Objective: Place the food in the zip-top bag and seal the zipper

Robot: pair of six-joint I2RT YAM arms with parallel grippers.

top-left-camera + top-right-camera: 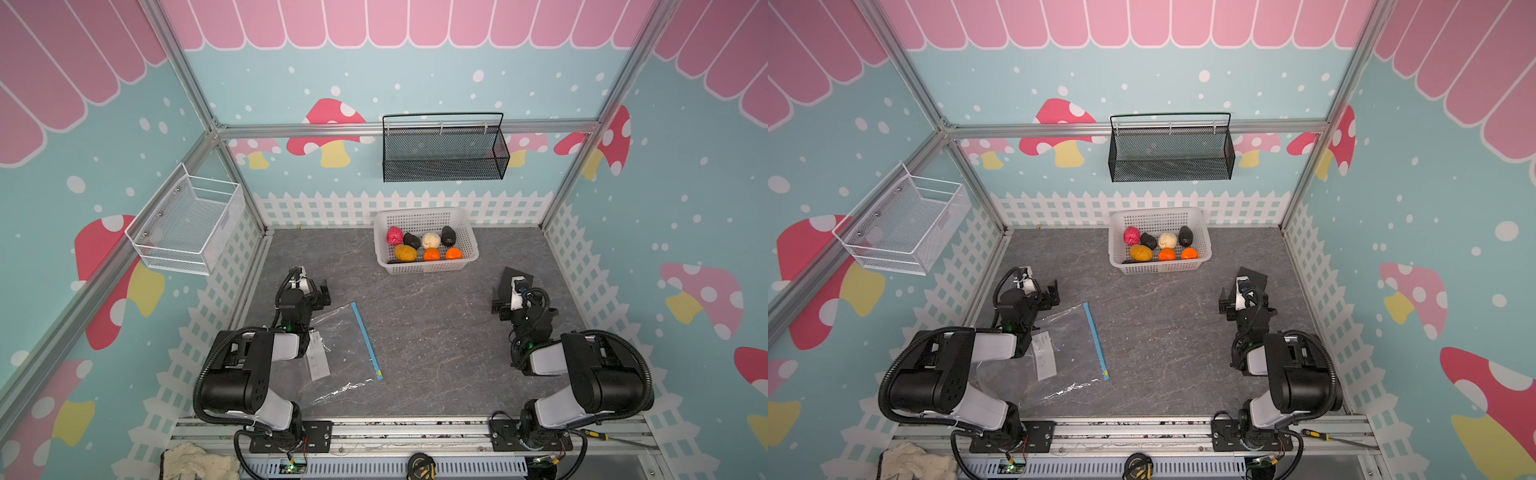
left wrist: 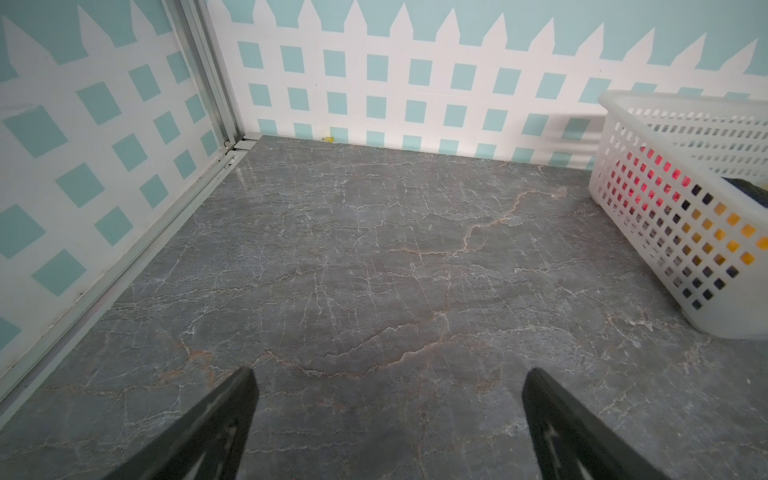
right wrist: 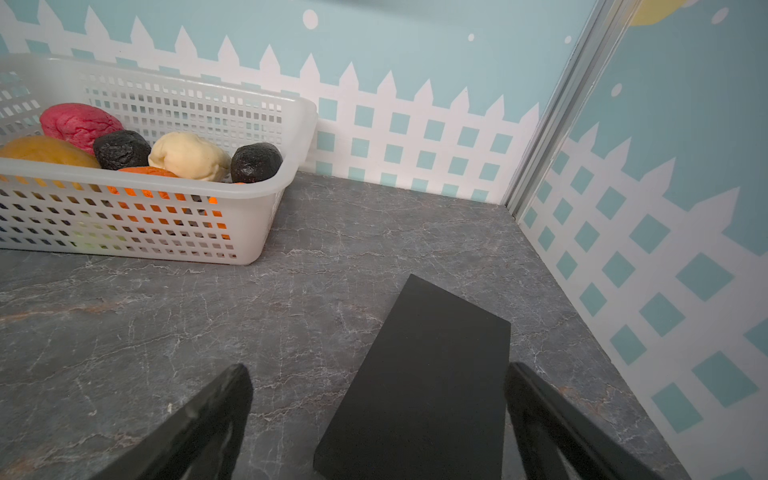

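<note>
The food sits in a white perforated basket [image 1: 419, 212] at the back middle: a pink-red piece [image 1: 394, 235], a cream one [image 1: 430, 240], a yellow-orange one [image 1: 405, 252], two orange ones [image 1: 432, 254] and black lumps [image 1: 411, 240]. The clear zip-top bag [image 1: 345, 345] lies flat at front left, partly under my left arm. Its blue zipper [image 1: 365, 338] faces the middle, with the yellow tab [image 1: 379, 376] at the near end. My left gripper [image 1: 309, 280] [image 2: 389, 374] is open over bare table behind the bag. My right gripper [image 1: 510, 286] [image 3: 378, 368] is open, empty, over a black block.
A flat black block [image 3: 424, 374] lies on the table between the right fingers. A black mesh basket [image 1: 444, 149] hangs on the back wall, a white wire basket [image 1: 187, 224] on the left wall. Rag [image 1: 195, 461] and screwdriver [image 1: 606, 436] lie on the front rail.
</note>
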